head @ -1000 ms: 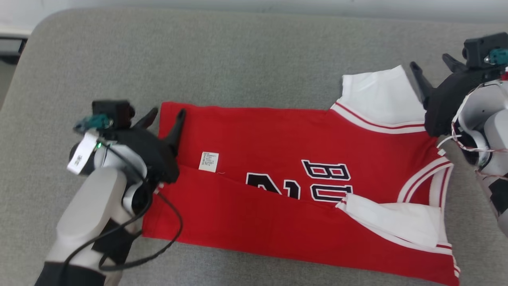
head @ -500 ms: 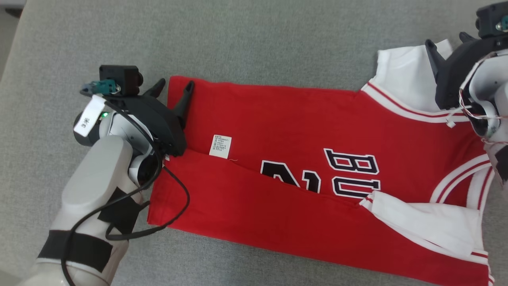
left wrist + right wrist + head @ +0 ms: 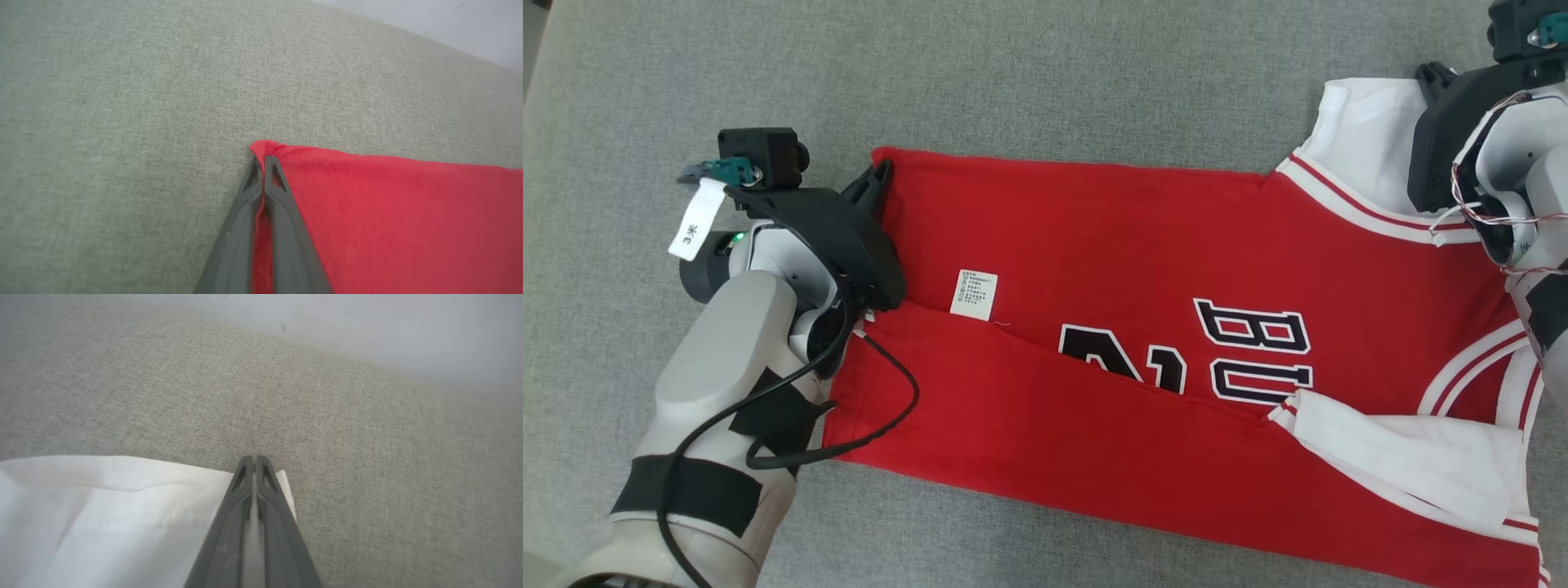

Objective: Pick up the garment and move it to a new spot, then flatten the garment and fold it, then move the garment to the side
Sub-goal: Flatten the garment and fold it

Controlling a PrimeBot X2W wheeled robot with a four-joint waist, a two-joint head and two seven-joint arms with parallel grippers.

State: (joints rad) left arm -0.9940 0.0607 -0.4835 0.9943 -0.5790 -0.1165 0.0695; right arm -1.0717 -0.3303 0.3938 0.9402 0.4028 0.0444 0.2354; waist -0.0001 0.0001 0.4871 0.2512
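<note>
One grey woven surface (image 3: 1045, 73) under garment (image 3: 1143, 245); pale backdrop (image 3: 408, 326) beyond.

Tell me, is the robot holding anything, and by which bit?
Yes: the red jersey. The left tool pinches its far hem corner; the right tool pinches the far corner of its white sleeve.

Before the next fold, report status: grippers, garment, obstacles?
Left gripper shut on red jersey, far corner. Right gripper shut on its white sleeve. Arm cable hangs over the hem.
</note>
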